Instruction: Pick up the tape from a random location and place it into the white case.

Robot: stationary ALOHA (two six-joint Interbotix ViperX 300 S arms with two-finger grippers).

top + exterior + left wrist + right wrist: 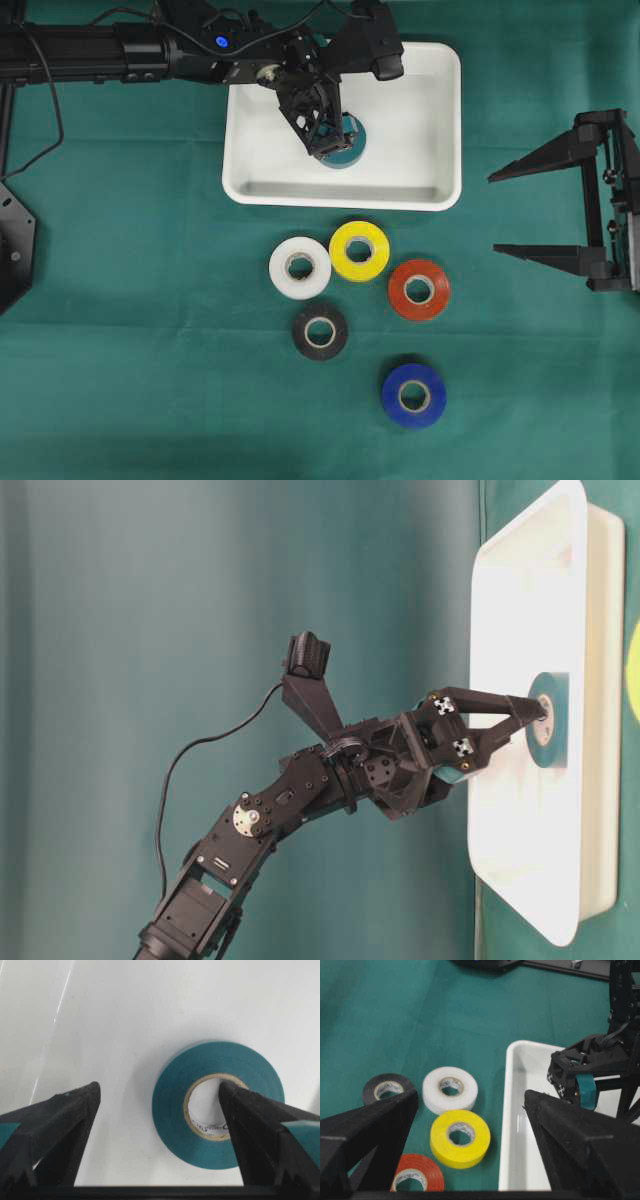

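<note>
On the green cloth [120,300], the white case [440,120] serves as landmark. Reaching over its far-left rim, the left gripper [330,135] points down into it with jaws spread wide, gripping nothing; one finger [255,1125] stands in the core of the teal tape [220,1105], which lies flat on the case floor. Right of the case, well apart, the right gripper [545,215] hangs wide open and empty. Just below the case lie white [300,267], yellow [359,250], red [419,289], black [320,331] and blue [414,395] rolls.

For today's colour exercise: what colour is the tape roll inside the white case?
Teal tape roll; left wrist view.
</note>
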